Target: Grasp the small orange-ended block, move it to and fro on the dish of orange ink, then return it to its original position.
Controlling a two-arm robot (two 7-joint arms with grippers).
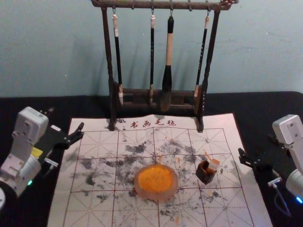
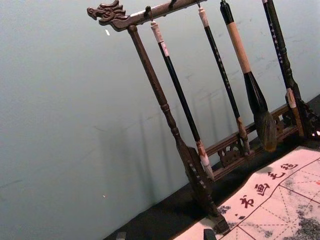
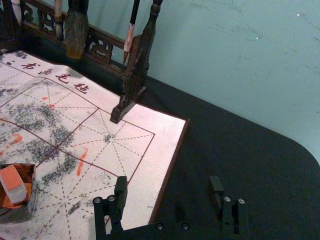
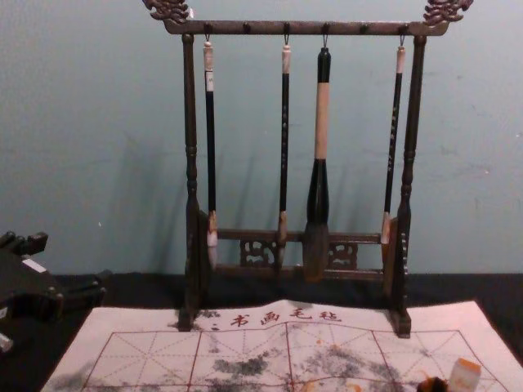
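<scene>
Right gripper (image 3: 168, 184): fingers parted, nothing between them; condition released. It stands by the right border of the writing mat (image 3: 170, 131), to the right of the block (image 3: 13, 185) and apart from it. Block found in the small dark container (image 1: 205, 175), orange end up, its long axis tilted from upright with the top leaning to the robot's right in the chest view. Container sits on the mat between the right gripper and the dish of orange ink (image 1: 155, 182), near the dish's right side.

Governing relation: the block lies to the robot's left of the right gripper, and this arm is clearly the nearer. In my judgement the step in hand is the approach; the gripper should travel inward to the left, and its fingers should match the block's lean before closing. A grip square to the table could knock the container or pivot the block.

Left gripper (image 2: 164, 234): off the mat's left side, fingers apart and empty, judged idle. Beyond, the brush rack (image 1: 110, 56) stands at the mat's far edge, brushes hanging, well apart from the block
</scene>
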